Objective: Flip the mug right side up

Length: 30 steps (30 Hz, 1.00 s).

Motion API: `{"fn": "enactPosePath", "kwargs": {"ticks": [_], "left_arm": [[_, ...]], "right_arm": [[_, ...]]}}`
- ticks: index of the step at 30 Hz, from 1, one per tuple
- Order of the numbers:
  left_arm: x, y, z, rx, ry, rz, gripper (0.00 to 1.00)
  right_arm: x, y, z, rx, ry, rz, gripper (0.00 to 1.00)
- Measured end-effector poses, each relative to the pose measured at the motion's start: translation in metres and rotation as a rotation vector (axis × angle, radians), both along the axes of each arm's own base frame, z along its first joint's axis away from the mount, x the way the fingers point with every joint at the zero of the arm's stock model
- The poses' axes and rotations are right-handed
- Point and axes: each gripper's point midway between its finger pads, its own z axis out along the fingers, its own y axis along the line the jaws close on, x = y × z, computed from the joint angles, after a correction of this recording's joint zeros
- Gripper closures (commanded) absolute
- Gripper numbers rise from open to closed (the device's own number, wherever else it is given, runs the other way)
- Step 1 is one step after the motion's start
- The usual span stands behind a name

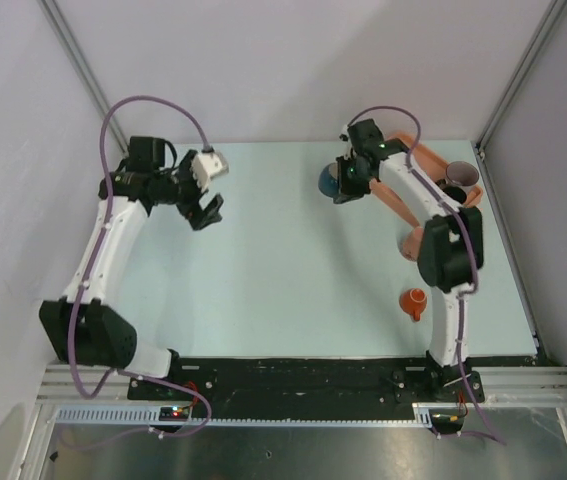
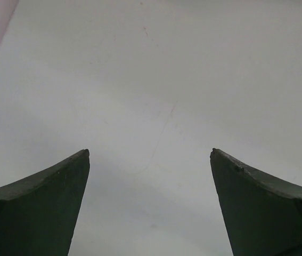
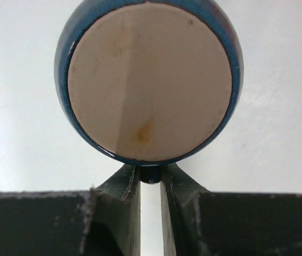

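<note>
The mug (image 3: 149,80) is dark blue with a bare beige base. The base faces the right wrist camera and fills the upper part of that view. In the top view the mug (image 1: 327,180) is at the far middle of the table. My right gripper (image 3: 151,173) is shut on the mug's dark handle (image 3: 151,176), which is pinched between the two fingertips; in the top view the right gripper (image 1: 347,184) is just right of the mug. My left gripper (image 1: 206,212) is open and empty over the far left of the table, and the left wrist view (image 2: 151,154) shows only bare table between its fingers.
A small orange cup (image 1: 415,302) lies near the right arm's base. A salmon cup (image 1: 411,241) sits partly behind the right arm. An orange tray (image 1: 433,158) and a grey-brown mug (image 1: 460,177) stand at the far right corner. Walls enclose the table (image 1: 263,280).
</note>
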Motion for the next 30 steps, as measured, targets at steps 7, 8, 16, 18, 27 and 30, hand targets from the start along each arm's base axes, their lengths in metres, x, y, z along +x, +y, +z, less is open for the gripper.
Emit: {"fn": "enactPosePath", "kwargs": {"ticks": [7, 8, 16, 18, 27, 30], "left_arm": [[-0.046, -0.001, 0.025, 0.211, -0.294, -0.354, 0.04], [-0.047, -0.007, 0.034, 0.215, -0.341, -0.391, 0.03], [-0.057, -0.056, 0.095, 0.270, -0.715, -0.645, 0.02], [-0.051, -0.057, 0.123, 0.297, -0.821, -0.648, 0.01], [-0.082, -0.095, 0.235, 0.363, -1.398, -0.816, 0.11], [-0.087, -0.103, 0.241, 0.387, -1.497, -0.841, 0.20]], "right_arm": [[-0.064, 0.045, 0.147, 0.361, -0.174, 0.073, 1.00], [-0.074, 0.051, 0.165, 0.406, -0.198, 0.089, 1.00], [-0.158, 0.105, 0.259, 0.754, -0.227, 0.266, 1.00], [-0.167, 0.112, 0.270, 0.800, -0.222, 0.286, 1.00], [-0.187, 0.126, 0.302, 0.909, -0.208, 0.335, 1.00], [-0.194, 0.127, 0.311, 0.923, -0.216, 0.353, 1.00]]}}
